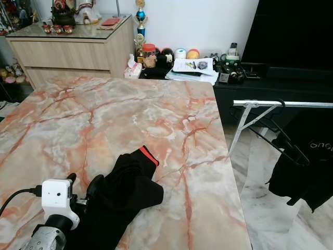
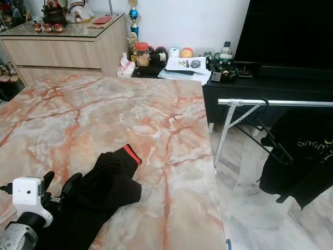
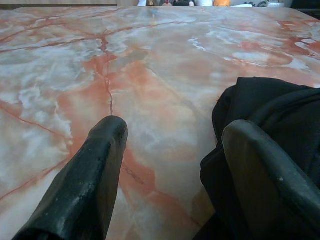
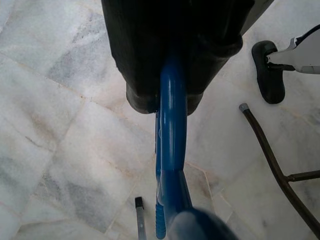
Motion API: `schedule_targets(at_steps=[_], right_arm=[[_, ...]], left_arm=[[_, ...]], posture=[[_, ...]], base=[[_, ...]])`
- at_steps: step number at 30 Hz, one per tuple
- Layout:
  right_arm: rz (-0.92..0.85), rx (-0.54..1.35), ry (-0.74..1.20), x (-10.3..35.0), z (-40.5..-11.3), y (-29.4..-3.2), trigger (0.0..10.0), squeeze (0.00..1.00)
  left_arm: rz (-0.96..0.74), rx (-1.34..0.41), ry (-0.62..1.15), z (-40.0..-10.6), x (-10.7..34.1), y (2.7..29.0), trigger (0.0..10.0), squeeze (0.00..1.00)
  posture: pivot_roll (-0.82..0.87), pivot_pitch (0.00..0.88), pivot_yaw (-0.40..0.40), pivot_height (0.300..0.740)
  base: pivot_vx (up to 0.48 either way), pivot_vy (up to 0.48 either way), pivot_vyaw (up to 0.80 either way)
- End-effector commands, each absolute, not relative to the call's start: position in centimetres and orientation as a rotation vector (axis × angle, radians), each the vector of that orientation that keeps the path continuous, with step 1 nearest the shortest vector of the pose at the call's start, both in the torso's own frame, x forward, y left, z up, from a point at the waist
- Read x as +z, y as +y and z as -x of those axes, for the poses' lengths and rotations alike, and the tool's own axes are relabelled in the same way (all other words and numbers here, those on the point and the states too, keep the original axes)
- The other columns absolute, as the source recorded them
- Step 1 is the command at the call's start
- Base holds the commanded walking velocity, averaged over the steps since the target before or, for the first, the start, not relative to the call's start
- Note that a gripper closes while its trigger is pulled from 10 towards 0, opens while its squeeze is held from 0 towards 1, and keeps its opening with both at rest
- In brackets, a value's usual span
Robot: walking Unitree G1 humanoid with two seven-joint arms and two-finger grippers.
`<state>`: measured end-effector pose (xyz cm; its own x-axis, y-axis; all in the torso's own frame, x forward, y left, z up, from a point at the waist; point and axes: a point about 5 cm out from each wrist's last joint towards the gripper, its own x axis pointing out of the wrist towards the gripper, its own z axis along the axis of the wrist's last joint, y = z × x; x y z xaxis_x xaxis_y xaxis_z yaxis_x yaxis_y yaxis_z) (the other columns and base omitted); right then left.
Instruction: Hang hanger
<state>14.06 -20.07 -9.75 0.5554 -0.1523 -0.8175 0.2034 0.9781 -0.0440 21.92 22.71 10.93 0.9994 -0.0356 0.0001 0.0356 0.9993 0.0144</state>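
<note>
While the left gripper (image 1: 86,190) sits low on the marble tabletop (image 1: 104,112), fingers apart, the black garment (image 1: 127,185) touches its right-hand finger, unclamped. Beyond and to its right stands the clothes rail (image 1: 291,104), with a dark shirt (image 1: 307,172) already hung.

Right eye: same layout; garment's red trim (image 2: 132,154) points away from the gripper.

Left wrist: both fingers (image 3: 95,165) spread, bare marble between, cloth against one.

Right wrist: right gripper (image 4: 172,75) clamped on the blue hanger (image 4: 172,150), over the tiled floor (image 4: 60,125).

Judgement: hanger in hand, not yet hung; next needs lifting it to the rail. Hanger's hook is cut off, shape unclear.
</note>
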Motion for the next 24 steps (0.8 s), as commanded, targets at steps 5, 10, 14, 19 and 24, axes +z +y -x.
schedule_targets(at_steps=[5,10,14,19,24], right_arm=[[-0.069,-0.211,0.946,-9.66,-14.46,-19.63,10.0,0.0],[-0.068,-0.214,0.946,-9.65,-14.45,-19.66,10.0,0.0],[-0.067,-0.217,0.945,-9.64,-14.47,-19.71,10.0,0.0],[-0.065,-0.218,0.945,-9.63,-14.49,-19.75,10.0,0.0],[-0.064,-0.215,0.944,-9.63,-14.5,-19.71,10.0,0.0]], left_arm=[[-0.016,-0.042,-0.003,-21.73,11.02,22.66,10.0,0.0],[-0.017,-0.044,-0.005,-21.73,11.05,22.62,10.0,0.0],[-0.015,-0.048,-0.005,-21.73,11.03,22.56,10.0,0.0],[-0.013,-0.05,-0.005,-21.72,11.0,22.46,10.0,0.0],[-0.011,-0.05,-0.006,-21.68,11.0,22.43,10.0,0.0]], posture=[[0.23,0.066,0.007,0.74],[0.23,0.066,0.007,0.74],[0.23,0.066,0.007,0.74],[0.23,0.067,0.006,0.74],[0.23,0.067,0.006,0.74]], base=[[0.0,0.0,0.0],[0.0,0.0,0.0],[0.0,0.0,0.0],[0.0,0.0,0.0],[-0.147,0.0,0.0]])
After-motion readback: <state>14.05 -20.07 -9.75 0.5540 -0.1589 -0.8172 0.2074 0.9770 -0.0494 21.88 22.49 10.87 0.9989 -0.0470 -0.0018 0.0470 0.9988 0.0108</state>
